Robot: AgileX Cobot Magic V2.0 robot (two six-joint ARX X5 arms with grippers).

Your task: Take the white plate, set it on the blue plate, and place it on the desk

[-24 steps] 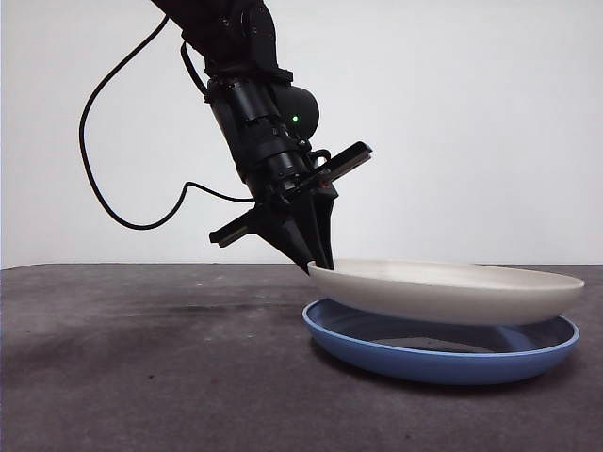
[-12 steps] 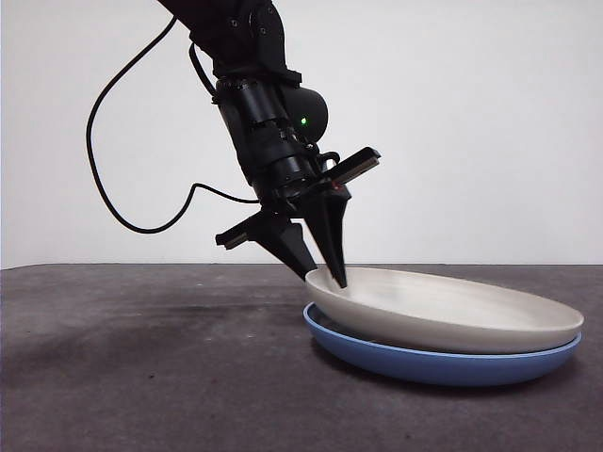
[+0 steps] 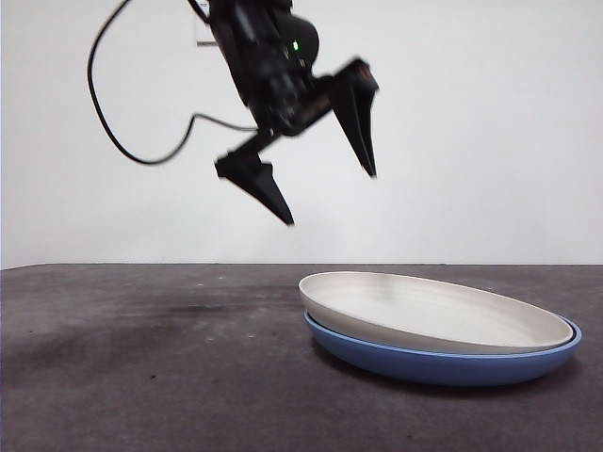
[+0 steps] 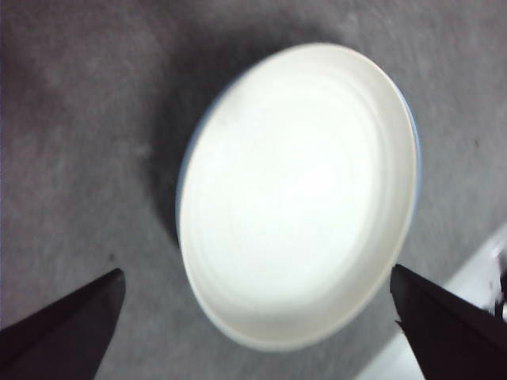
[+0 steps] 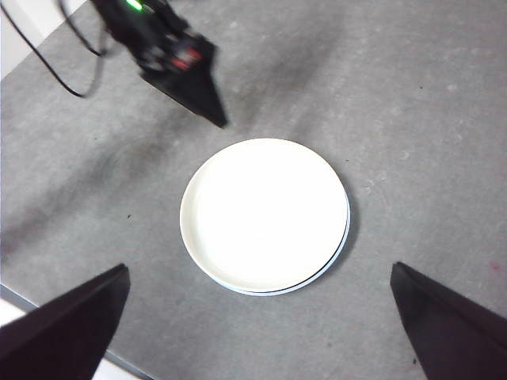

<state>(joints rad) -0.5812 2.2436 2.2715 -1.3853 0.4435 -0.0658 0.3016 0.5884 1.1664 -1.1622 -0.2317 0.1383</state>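
Resting nested in the blue plate (image 3: 443,363), the white plate (image 3: 433,313) needs no regripping by the released left hand (image 3: 325,188) above it.

Left hand (image 3: 325,179) hangs high in the air, jaws spread wide; right hand (image 5: 253,332) likewise agape.

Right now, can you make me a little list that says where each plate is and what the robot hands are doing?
white plate: lying inside the blue plate, slightly tilted, nothing holding it
blue plate: flat on the desk, under the white plate
desk: dark grey, holds the stack
left gripper: up in the air above the plates' near edge, jaws wide open, empty
right gripper: high above the plates, jaws open, empty
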